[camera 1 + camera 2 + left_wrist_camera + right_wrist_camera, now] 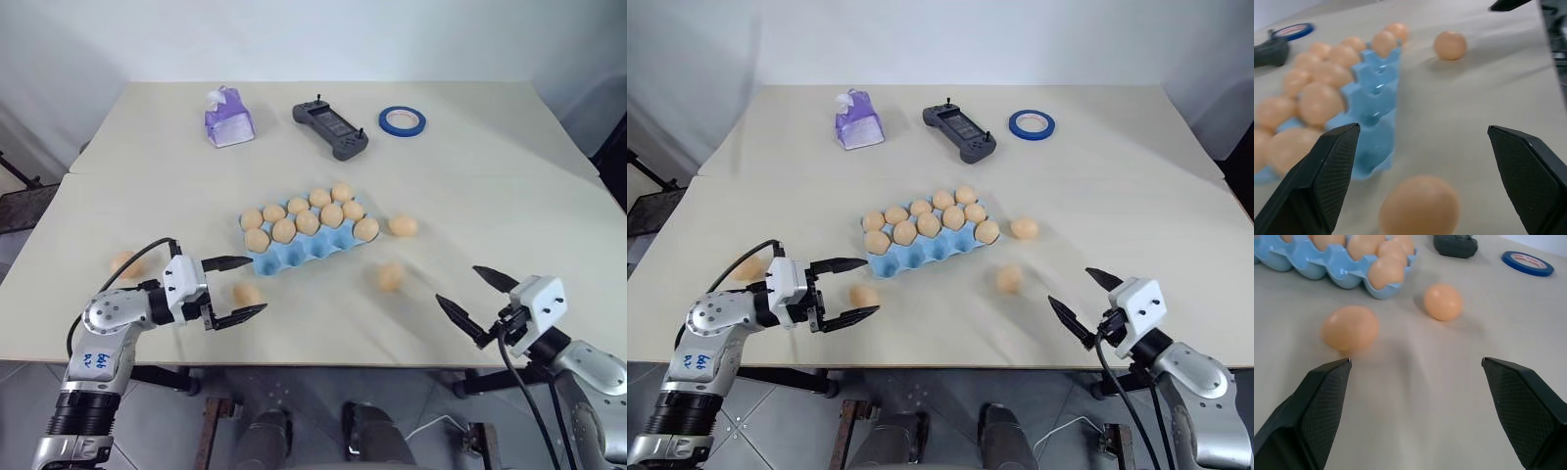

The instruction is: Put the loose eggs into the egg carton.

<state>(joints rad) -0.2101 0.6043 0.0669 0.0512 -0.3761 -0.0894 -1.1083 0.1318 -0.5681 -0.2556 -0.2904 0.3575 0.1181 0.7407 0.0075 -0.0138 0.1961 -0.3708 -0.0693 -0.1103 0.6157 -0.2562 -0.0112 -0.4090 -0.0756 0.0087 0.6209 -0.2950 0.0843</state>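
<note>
The left gripper point(235, 289) is wide open above a loose egg point(246, 293) beside the egg carton point(294, 253), apparently ready to grasp it, while the right gripper point(477, 299) moves, open and empty.

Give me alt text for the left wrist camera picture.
The left gripper, fingers wide open, frames a loose egg lying on the table beside the blue egg carton, which already holds many eggs. Another loose egg lies farther off.

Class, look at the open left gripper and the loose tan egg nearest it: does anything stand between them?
Nothing visible does. The left gripper is open, and the loose tan egg lies on bare table below its fingertips, beside the light blue egg carton.
</note>
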